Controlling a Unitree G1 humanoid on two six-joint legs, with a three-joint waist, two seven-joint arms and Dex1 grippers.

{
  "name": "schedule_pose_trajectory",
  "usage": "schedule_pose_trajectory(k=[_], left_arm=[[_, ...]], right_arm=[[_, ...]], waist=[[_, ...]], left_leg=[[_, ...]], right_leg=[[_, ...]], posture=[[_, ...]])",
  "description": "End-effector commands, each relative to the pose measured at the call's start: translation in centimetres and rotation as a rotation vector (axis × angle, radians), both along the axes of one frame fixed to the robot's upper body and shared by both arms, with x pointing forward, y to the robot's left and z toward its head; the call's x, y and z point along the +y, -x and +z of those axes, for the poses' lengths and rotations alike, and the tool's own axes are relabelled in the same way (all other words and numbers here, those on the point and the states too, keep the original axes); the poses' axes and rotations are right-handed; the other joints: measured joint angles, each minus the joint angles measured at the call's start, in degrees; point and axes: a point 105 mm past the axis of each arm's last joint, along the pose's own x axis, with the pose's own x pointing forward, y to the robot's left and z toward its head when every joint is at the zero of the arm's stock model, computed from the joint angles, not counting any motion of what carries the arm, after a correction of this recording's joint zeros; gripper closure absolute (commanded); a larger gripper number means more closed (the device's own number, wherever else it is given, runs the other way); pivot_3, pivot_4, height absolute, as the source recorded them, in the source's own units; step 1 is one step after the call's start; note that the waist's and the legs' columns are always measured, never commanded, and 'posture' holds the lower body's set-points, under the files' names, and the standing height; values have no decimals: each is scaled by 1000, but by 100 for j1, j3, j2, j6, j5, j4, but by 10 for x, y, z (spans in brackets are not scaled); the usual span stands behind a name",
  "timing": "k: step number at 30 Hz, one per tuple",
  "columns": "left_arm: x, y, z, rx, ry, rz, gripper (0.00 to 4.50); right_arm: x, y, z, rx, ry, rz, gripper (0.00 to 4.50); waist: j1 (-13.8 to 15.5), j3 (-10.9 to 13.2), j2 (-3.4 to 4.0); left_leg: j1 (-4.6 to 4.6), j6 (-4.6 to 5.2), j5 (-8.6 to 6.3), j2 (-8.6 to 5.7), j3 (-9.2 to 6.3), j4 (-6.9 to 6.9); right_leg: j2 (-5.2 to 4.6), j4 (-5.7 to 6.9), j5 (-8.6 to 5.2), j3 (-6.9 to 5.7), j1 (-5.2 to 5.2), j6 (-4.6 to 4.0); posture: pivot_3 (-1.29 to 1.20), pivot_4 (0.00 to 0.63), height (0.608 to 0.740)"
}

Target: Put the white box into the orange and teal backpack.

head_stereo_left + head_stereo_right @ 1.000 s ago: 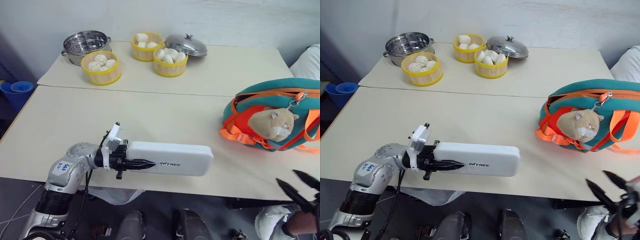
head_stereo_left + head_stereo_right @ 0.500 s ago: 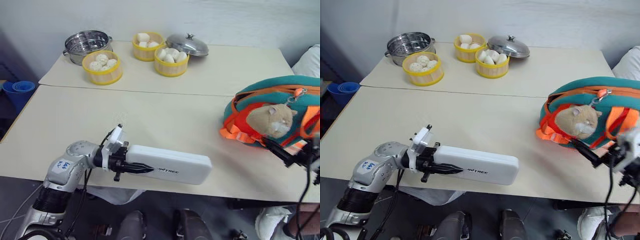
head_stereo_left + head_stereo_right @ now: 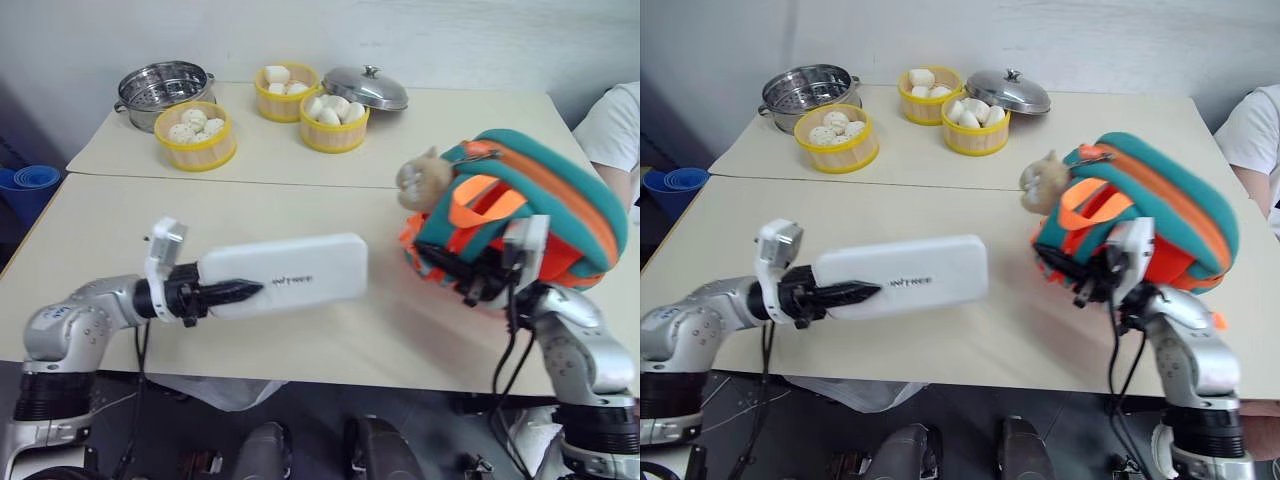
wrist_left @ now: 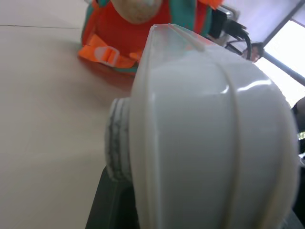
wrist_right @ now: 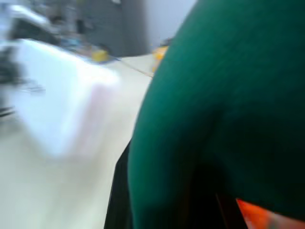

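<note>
White box: the white box [image 3: 282, 276], a flat oblong case with small dark lettering, is held out level above the near table, its free end pointing toward the backpack but apart from it.

Left gripper: the left gripper [image 3: 228, 292] has its two black fingers pinching one short end of the box, one finger lying across the top face.

Backpack: the orange and teal backpack [image 3: 530, 195] sits tipped up at the robot's right, the teal shell arching over an orange inner panel. A tan plush hamster charm [image 3: 421, 179] hangs on the side facing the box.

Right gripper: the right gripper [image 3: 447, 271] is at the lower front edge of the backpack, among the orange straps. Its fingers look pressed together on fabric there, though the exact hold is hard to see.

Table: the pale table [image 3: 120, 225] carries, on its far part, a steel steamer pot [image 3: 165, 87], three yellow baskets of white buns [image 3: 195, 134] and a domed steel lid [image 3: 365, 88].

Person: a white sleeve [image 3: 610, 130] shows at the right edge.

Progress: box lifted and bag gripped; judged left to do are opening the bag toward the box, sliding it in and letting go.
</note>
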Motion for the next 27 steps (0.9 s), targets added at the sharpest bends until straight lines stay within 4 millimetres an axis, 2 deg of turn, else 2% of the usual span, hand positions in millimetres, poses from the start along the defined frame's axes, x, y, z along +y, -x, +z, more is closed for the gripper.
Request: schedule_pose_trajectory(k=[1, 3, 5, 7, 10, 11, 14, 16, 19, 23, 27], left_arm=[[13, 0, 18, -38, 18, 13, 3055], [22, 0, 21, -50, 16, 42, 3055], [30, 1, 24, -64, 18, 64, 3055], [34, 3, 26, -72, 20, 72, 3055], [38, 7, 32, -100, 29, 85, 3055], [38, 8, 33, -106, 30, 87, 3055], [31, 25, 63, -198, 86, 26, 3055], [27, 32, 70, -226, 92, -5, 3055], [18, 35, 76, -263, 98, -42, 3055], [-3, 26, 79, -323, 80, -79, 3055], [-24, 4, 81, -360, 15, -65, 3055]], right_arm=[[39, 30, 26, -29, -67, 222, 4472], [49, 52, 30, 38, -84, 351, 4472], [49, 78, 31, 128, -69, 482, 4472], [45, 93, 31, 191, -42, 539, 4472], [29, 105, 32, 310, -27, 555, 4472], [26, 106, 33, 334, -30, 553, 4472], [-11, 98, 21, 425, 88, 413, 4472], [-21, 91, 18, 424, 111, 359, 4472], [-24, 86, 12, 416, 127, 339, 4472], [-20, 85, 5, 413, 144, 358, 4472], [-19, 85, 4, 408, 149, 368, 4472]], waist=[[-16, 0, 1], [0, 0, 1], [3, 1, 0], [4, 2, -2], [6, 3, -4], [6, 3, -5], [33, 16, -25], [30, 16, -39], [12, 18, -35], [28, 18, -36], [86, 20, -39]], left_leg=[[-1, 0, 0, 0, 0, -2], [-2, -1, -3, 0, -1, -3], [-7, 0, -7, -1, -2, -3], [-10, 5, -13, -1, -5, -5], [-10, 18, -23, -4, -5, -3], [-10, 21, -26, -4, -6, -2], [-17, 23, -28, -5, -7, -2], [-16, 22, -28, -4, -13, -2], [-11, 20, -25, -5, -13, 0], [-9, 11, -16, -3, -13, -3], [-12, 12, -15, -6, -13, 4]], right_leg=[[-2, 0, 0, 1, -2, 0], [-4, -1, 0, 0, -5, 0], [-7, -8, 0, -1, -5, -1], [-12, -21, 0, -2, -3, -1], [-19, -31, -1, -2, 3, -2], [-21, -33, -1, -2, 3, -2], [-24, -42, -1, -2, 3, -2], [-24, -45, -1, -6, 7, -3], [-23, -47, -1, -6, 13, -3], [-14, -36, -1, -8, 10, -3], [-13, -34, 2, -9, 11, 3]], posture=[[0, 150, 740], [0, 150, 740], [0, 150, 740], [0, 150, 740], [0, 150, 740], [0, 150, 740], [0, 150, 740], [0, 150, 740], [0, 150, 740], [0, 150, 740], [0, 150, 740]])
